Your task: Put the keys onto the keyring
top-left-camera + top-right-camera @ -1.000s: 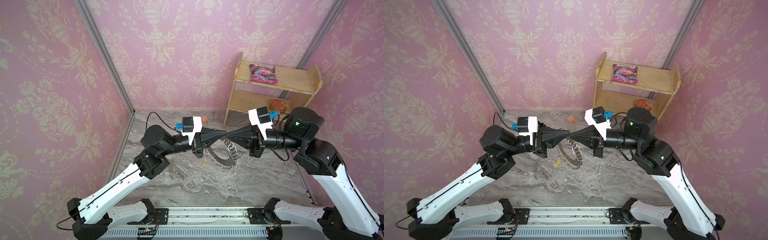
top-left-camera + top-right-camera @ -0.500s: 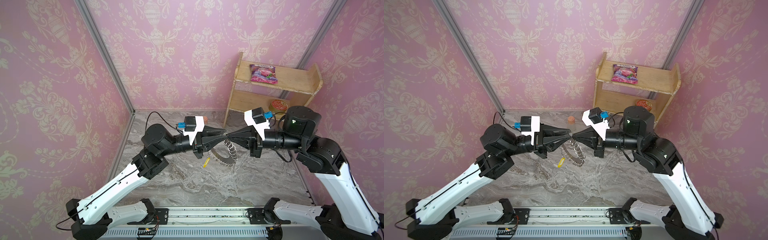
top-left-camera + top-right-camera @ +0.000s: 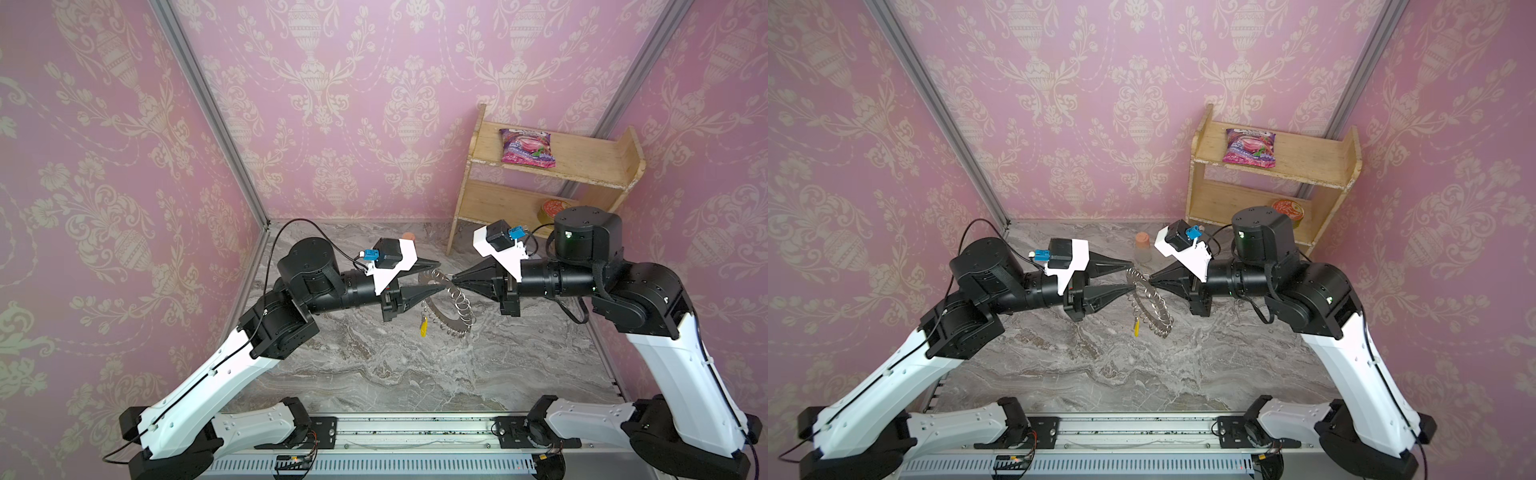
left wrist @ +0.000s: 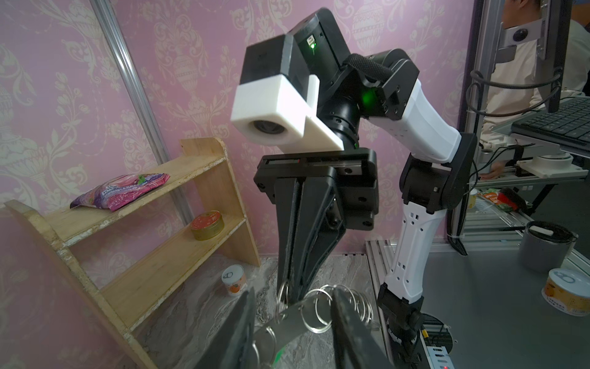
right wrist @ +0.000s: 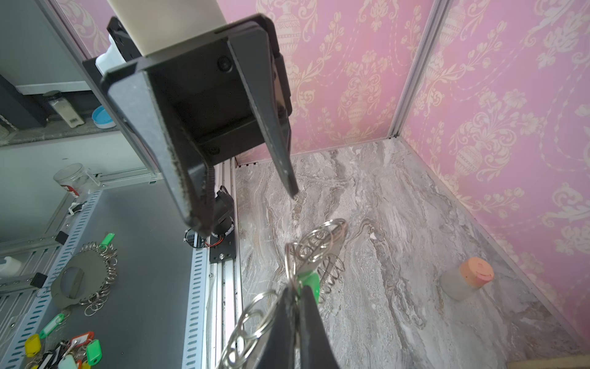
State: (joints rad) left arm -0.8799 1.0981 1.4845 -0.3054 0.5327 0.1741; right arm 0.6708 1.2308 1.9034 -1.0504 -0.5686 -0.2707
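Observation:
The keyring (image 3: 446, 305) (image 3: 1150, 305), a grey disc fringed with wire rings, hangs tilted above the marble table, and my right gripper (image 3: 455, 279) (image 3: 1151, 280) (image 5: 295, 289) is shut on its upper rim. A yellow key (image 3: 423, 326) (image 3: 1136, 327) dangles from its lower left side. In the right wrist view a green key (image 5: 309, 282) shows just past the shut fingertips, among the rings. My left gripper (image 3: 439, 275) (image 3: 1129, 274) (image 4: 293, 290) is open, with a finger on either side of the keyring's (image 4: 297, 322) top rim and holding nothing.
A wooden shelf (image 3: 548, 174) at the back right carries a snack packet (image 3: 528, 147) and a red-lidded tin (image 3: 555, 208). An orange-capped bottle (image 3: 1142, 247) stands behind the grippers, and a small can (image 4: 234, 281) by the shelf's foot. Outside the cell lie another ringed disc (image 5: 81, 278) and loose tags (image 5: 64, 348).
My left gripper was shut at the keyring's top and has opened. Both grippers sank slightly, with the right gripper's hold unchanged.

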